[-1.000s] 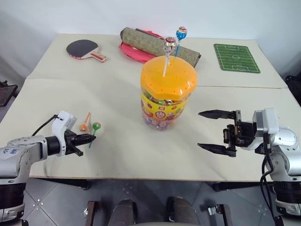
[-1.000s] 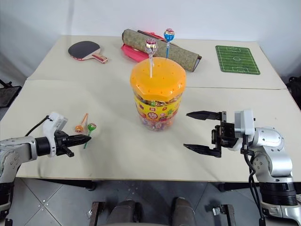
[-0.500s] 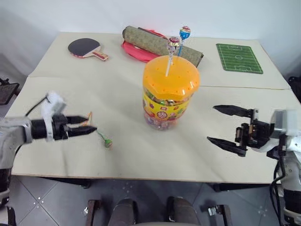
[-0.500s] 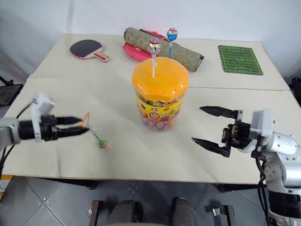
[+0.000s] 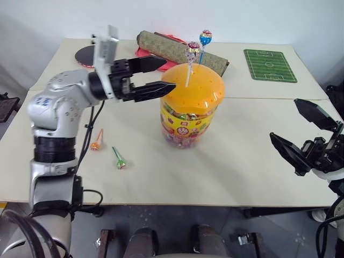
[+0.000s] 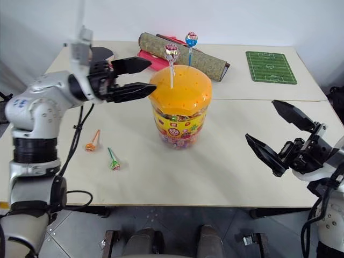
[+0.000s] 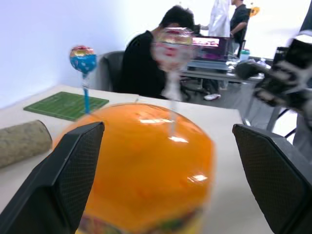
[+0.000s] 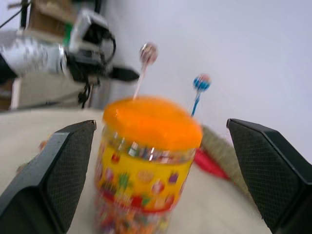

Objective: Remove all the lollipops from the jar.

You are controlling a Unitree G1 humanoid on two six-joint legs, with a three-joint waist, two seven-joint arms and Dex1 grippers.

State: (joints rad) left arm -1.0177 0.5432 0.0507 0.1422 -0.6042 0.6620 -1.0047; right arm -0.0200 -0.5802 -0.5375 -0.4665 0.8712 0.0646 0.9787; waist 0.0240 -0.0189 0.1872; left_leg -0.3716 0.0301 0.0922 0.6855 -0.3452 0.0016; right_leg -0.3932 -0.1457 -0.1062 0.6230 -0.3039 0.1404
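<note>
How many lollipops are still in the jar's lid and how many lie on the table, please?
In the jar lid: 2, the white lollipop and the blue lollipop
On the table: 2, the orange lollipop and the green lollipop
Total: 4

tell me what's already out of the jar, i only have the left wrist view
Observer: An orange lollipop and a green lollipop lie on the table, left of the jar.
Operator: is the right tool near the jar
Observer: No, the right tool is open, well off to the jar's right, apart from it.
Operator: anything at the far left corner
Observer: A paddle lies there.
</note>
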